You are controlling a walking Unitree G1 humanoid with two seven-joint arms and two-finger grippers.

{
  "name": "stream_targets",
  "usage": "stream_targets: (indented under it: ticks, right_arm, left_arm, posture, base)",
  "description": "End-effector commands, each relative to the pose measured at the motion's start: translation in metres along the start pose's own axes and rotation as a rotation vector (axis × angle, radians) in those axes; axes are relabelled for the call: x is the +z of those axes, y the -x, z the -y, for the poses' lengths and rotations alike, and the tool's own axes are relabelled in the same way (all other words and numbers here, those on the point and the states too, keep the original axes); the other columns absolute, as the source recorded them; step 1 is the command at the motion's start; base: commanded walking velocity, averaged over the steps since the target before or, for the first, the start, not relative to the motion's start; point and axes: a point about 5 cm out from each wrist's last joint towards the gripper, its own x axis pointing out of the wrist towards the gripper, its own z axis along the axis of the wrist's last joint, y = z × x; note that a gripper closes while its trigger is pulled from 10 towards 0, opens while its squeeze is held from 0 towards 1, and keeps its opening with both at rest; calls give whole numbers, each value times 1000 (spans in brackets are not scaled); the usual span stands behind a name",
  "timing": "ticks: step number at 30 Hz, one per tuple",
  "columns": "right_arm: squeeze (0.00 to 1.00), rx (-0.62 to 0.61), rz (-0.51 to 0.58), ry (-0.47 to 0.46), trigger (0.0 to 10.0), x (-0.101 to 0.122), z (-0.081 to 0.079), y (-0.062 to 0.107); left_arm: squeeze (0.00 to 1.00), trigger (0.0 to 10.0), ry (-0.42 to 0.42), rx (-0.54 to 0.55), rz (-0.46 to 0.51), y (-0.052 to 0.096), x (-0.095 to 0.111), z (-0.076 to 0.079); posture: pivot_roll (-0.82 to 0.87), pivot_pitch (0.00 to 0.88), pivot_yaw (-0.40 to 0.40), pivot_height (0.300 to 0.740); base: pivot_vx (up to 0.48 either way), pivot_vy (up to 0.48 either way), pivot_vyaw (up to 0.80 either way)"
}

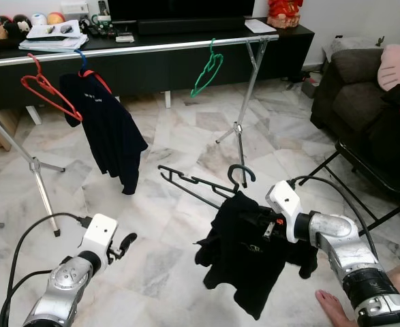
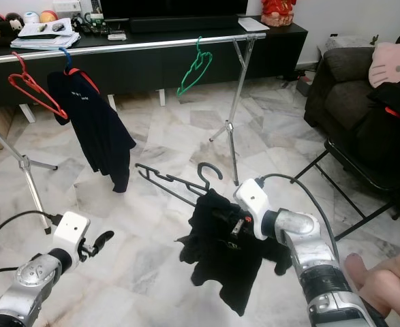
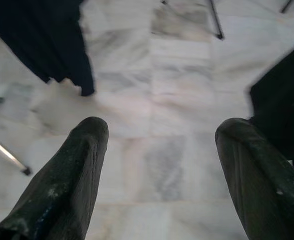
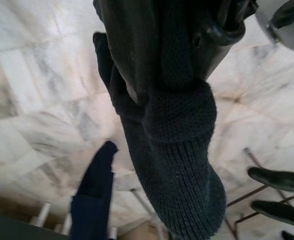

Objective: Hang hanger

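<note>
Low over the marble floor (image 1: pixel 165 259), the right claw (image 1: pixel 262 225) is clamped on the shoulder of a dark garment on a black hanger (image 1: pixel 200 182), with the hook pointing up and the hanger's long arm running out to the robot's left. The silver rail (image 1: pixel 138 49) lies ahead and well above, crossing the view side to side. Free rail shows between the hung dark shirt (image 1: pixel 108 129) and the green hanger (image 1: pixel 206 71); that looks the roomiest spot. The left claw (image 1: pixel 123 246) hangs spread wide, holding nothing, and is farther from the hanger.
</note>
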Motion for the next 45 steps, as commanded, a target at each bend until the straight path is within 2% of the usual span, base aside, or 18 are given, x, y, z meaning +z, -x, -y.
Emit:
stream_targets:
  ticks: [1,5,9,10,14,18,20,27,29,35,45]
  right_arm:
    - [0,51,32,73,0,20,2,-3]
    - [0,120,31,107,0,27,-1,-7]
    - [0,143,43,135,0,39,-1,-14]
    - [0,150,54,150,0,46,-1,-18]
    - [0,159,72,160,0,52,-2,-22]
    - [0,160,87,173,0,59,-4,-28]
    - [0,168,122,183,0,69,-6,-34]
    - [0,223,170,216,0,83,-17,-43]
    - [0,247,180,233,0,86,-20,-45]
    - [0,254,177,243,0,87,-20,-45]
    - [0,260,180,253,0,89,-20,-44]
  left_arm:
    - [0,10000,6,-61,-26,1,-11,14]
    - [0,10000,-6,-115,-29,-1,-13,26]
    - [0,10000,-23,-229,-24,-3,-14,44]
    - [0,10000,-52,-293,-39,-2,-18,52]
    - [0,10000,-76,-347,-47,0,-20,58]
    - [0,10000,-66,-372,-46,1,-21,60]
    - [0,10000,-74,-397,-46,3,-22,61]
    - [0,10000,-85,-374,-32,-1,-18,62]
    - [0,10000,-79,-327,-7,-6,-12,60]
    - [0,10000,-72,-261,14,-11,-6,55]
    - [0,10000,-51,-269,27,-14,-4,59]
  posture:
    - [-38,118,-34,740]
    - [-35,123,-41,740]
    - [-35,126,-44,740]
    - [-34,128,-45,740]
    - [-30,130,-47,740]
    - [-30,131,-49,740]
    - [-26,132,-50,740]
    - [-25,130,-52,740]
    - [-28,128,-54,740]
    - [-29,127,-57,740]
    - [-35,121,-62,740]
  base:
    - [0,0,0]
    - [0,0,0]
    - [0,0,0]
    - [0,0,0]
    - [0,0,0]
    - [0,0,0]
    - [0,0,0]
    - [0,0,0]
    - [0,0,0]
    - [0,0,0]
    - [0,0,0]
